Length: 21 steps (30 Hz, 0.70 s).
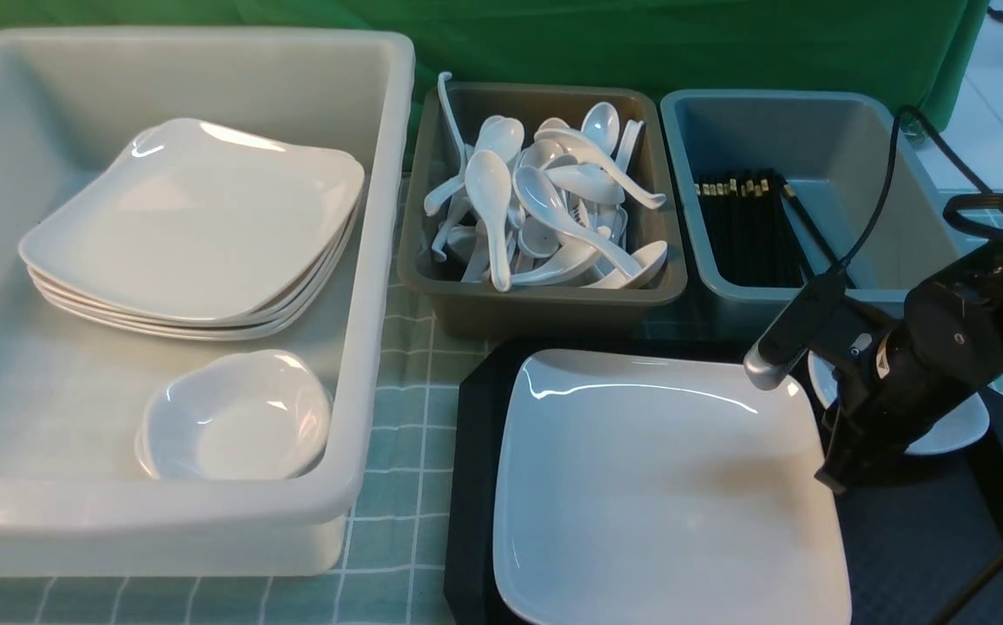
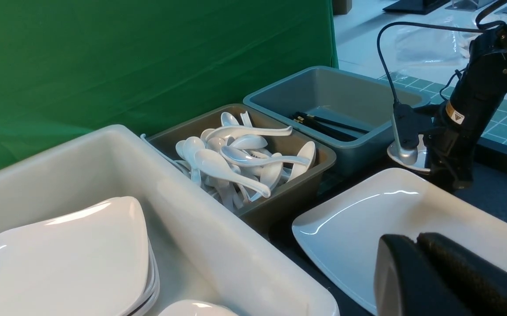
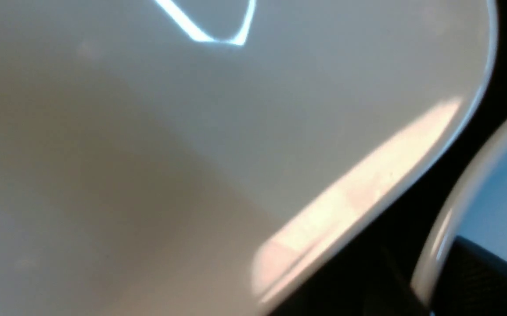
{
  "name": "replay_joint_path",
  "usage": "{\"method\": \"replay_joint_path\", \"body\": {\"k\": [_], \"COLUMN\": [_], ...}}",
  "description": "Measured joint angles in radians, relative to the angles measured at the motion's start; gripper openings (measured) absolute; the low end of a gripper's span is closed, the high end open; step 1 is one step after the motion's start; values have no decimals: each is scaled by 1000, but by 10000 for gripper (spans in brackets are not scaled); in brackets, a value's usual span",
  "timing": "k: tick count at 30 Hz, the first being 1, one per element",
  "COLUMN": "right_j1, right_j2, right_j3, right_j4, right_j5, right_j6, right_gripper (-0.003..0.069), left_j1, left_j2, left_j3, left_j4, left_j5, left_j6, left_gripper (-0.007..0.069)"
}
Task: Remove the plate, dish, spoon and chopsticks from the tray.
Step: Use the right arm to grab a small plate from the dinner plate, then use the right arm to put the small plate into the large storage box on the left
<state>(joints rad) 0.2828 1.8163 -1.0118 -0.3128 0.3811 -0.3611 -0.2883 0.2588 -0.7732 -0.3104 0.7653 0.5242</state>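
The large white plate [image 1: 666, 486] lies on the black tray [image 1: 469, 486], at its left. A small white dish [image 1: 957, 430] sits at the tray's far right corner, partly behind my right arm. My right gripper [image 1: 835, 476] points down at the dish's near-left rim. In the right wrist view the dish rim [image 3: 451, 219] stands between the dark fingers [image 3: 481, 276] of the right gripper [image 3: 426, 287], beside the plate [image 3: 192, 153]. My left gripper [image 2: 416, 239] hovers shut and empty high above the table. No spoon or chopsticks show on the tray.
A big white tub [image 1: 371, 260] at the left holds a stack of square plates [image 1: 197, 226] and small dishes [image 1: 236, 417]. Behind the tray, a brown tub [image 1: 544, 304] holds several white spoons, and a blue-grey tub [image 1: 892, 217] holds black chopsticks [image 1: 744, 226].
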Motion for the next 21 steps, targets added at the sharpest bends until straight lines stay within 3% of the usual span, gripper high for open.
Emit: {"method": "replay_joint_path", "body": {"k": [3,7,12,15,19,21], "right_j1": [1,23,93,208,365,462], "right_j2": [-12,-96,-264,-384,-408,-374], "right_j3": [0,0,-16,-143,-342,-462], "right_j4": [-8,-15,15,65,168,232], "right_j5": [26,129,270,450,509,493], "right_j6": [0,29,150,249,236,199], "right_gripper": [192,105,64,64,64,64], "left_j1": [0,0,0,0,0,0], "left_j2": [0,0,3,35,71,79], "left_j3": [0,0,0,0,0,0], "left_j4": [0,0,0,5,82,202], "left_j5": [0,0,-4,-4,-4,-4], "left_j6": [10,17,31,31,-5,-90], "left_gripper": [17,17,17,17,17,17]}}
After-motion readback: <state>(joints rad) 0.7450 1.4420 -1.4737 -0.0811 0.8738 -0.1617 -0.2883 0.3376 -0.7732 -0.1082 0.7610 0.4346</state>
